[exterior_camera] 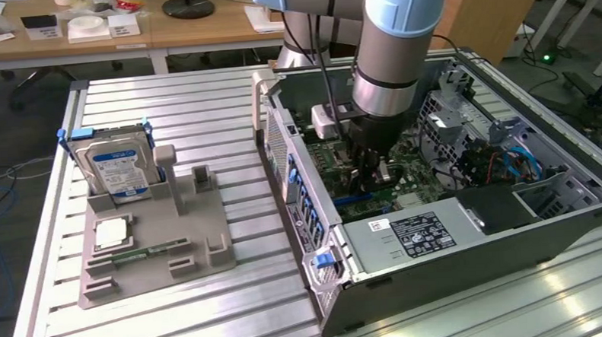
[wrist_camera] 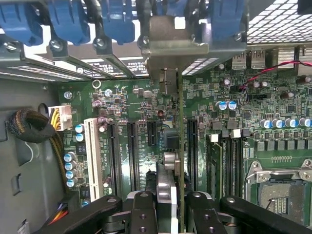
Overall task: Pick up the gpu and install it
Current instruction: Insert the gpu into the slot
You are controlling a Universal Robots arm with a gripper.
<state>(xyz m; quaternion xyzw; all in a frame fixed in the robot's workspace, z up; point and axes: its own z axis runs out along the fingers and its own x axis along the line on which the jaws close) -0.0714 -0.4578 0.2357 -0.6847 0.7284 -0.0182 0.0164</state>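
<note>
Gripper (wrist_camera: pixel 171 214) fingers are pinched on the gpu (wrist_camera: pixel 170 146), which I see edge-on from the wrist: a thin card standing on edge directly beneath the tool, its silver bracket up against the rear slot openings of the computer case (exterior_camera: pixel 547 226). Its long axis runs parallel to the black expansion slots (wrist_camera: pixel 132 156) on the motherboard (wrist_camera: pixel 234 97), so what counts is whether its lower edge sits over one slot; I cannot tell if it is seated.
</note>
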